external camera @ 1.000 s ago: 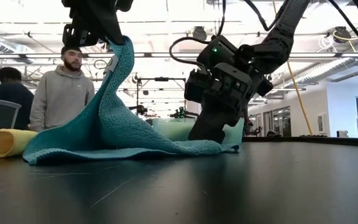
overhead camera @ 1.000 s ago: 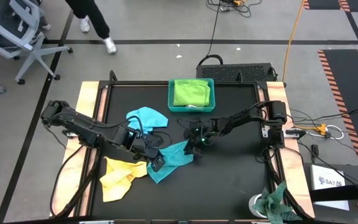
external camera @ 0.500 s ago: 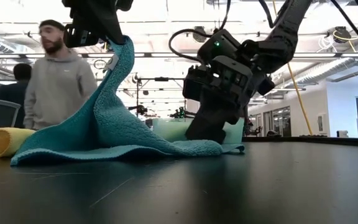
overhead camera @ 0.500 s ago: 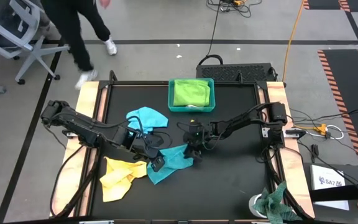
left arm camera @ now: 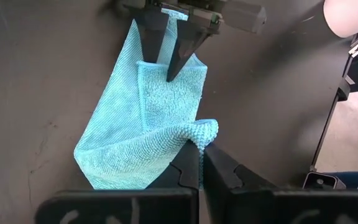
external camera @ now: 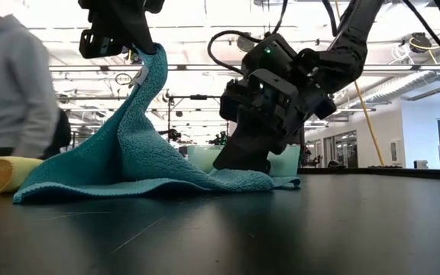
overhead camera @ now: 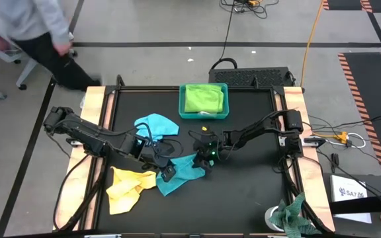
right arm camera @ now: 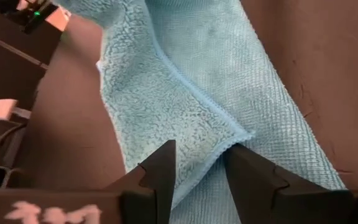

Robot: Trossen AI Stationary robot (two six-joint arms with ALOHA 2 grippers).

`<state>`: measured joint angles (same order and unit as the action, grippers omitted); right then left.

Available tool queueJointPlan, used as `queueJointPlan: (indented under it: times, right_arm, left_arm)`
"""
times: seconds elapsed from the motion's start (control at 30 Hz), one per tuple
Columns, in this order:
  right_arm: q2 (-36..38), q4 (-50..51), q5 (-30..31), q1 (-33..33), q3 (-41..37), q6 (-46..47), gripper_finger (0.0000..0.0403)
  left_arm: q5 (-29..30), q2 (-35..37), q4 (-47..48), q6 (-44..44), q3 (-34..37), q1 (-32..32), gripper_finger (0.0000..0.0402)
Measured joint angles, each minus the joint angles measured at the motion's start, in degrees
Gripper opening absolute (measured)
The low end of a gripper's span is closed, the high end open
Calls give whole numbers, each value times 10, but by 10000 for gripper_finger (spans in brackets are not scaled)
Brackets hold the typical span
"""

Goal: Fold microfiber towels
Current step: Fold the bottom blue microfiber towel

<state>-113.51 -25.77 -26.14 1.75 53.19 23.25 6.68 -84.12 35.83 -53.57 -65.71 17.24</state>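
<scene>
Turquoise terry dominates the middle of the black table (overhead camera: 256, 132), where both arms meet over one microfiber towel (overhead camera: 184, 173) lying just in front of the teal tray (overhead camera: 204, 114), which holds a lime-green cloth (overhead camera: 202, 98); a light blue towel (overhead camera: 156, 124) and a yellow towel (overhead camera: 127, 188) wait to the turquoise towel's left. From above, the left gripper (overhead camera: 167, 173) sits at that towel's left corner and the right gripper (overhead camera: 205, 158) at its right edge. At table height, the left gripper (external camera: 132, 47) lifts one corner high, its jaws pressed together on the fabric, apparently to carry it over for a fold, while the right gripper (external camera: 243, 156) reaches, still open, around a corner at the far edge, seemingly to grasp it. The left wrist camera shows the corner pinched between closed fingers (left arm camera: 188, 171). The right wrist camera shows spread fingers (right arm camera: 160, 165) straddling a hemmed edge of the towel (right arm camera: 229, 74) lying flat, not yet closed on it.
</scene>
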Motion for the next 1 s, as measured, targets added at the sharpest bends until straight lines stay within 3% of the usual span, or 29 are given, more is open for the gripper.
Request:
queueJointPlan:
  times: [0.13, 0.3, 0.5, 0.7, 1.0]
  right_arm:
    - [-1, -6, 21, 0, 0, -2, 92]
    - [-2, -10, 21, 0, 0, -28, 11]
    - [19, 6, 21, 9, -3, 0, 2]
    - [154, 80, 37, 34, -1, -22, 1]
    - [373, 340, 227, 71, -1, -124, 1]
  left_arm:
    - [0, 0, 0, 8, 0, 0, 5]
    - [0, 0, -1, 9, 0, 0, 6]
    - [4, 0, 0, 11, 0, 0, 4]
    - [14, 0, 0, 46, 0, -3, 3]
    - [121, 0, -36, 162, -1, -81, 2]
